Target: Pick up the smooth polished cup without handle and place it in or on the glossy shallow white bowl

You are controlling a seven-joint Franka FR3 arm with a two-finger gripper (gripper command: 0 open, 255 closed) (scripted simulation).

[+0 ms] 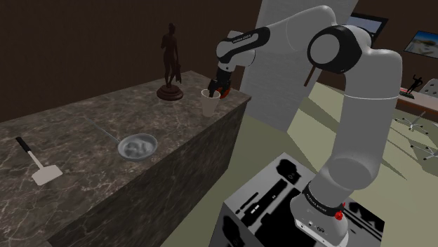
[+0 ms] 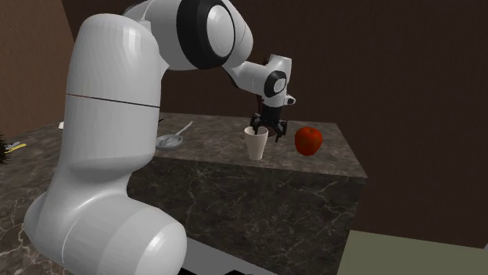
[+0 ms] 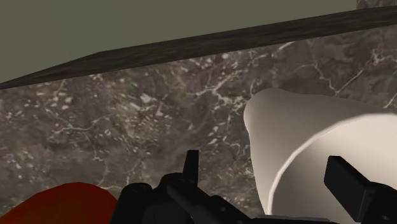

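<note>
Dark marble bench [image 1: 84, 133] carries it all. We see the white arm [image 1: 351, 105] reach over its far corner. Shoulder view: the shallow pale bowl [image 1: 137, 147] sits mid-bench, at 8 o'clock from the cup [image 1: 210, 105] and well apart. The cup is upright near the bench edge, with a red apple [image 2: 308, 141] at its 3 o'clock in the second exterior view. Hand [image 2: 267, 134] wide: fingers [image 3: 353, 184] astride the cup's rim, not clasping.

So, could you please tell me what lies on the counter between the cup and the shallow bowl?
Nothing: in the shoulder view the stretch of marble counter between the cream cup and the bowl is bare. The dark statuette stands off that line.
</note>
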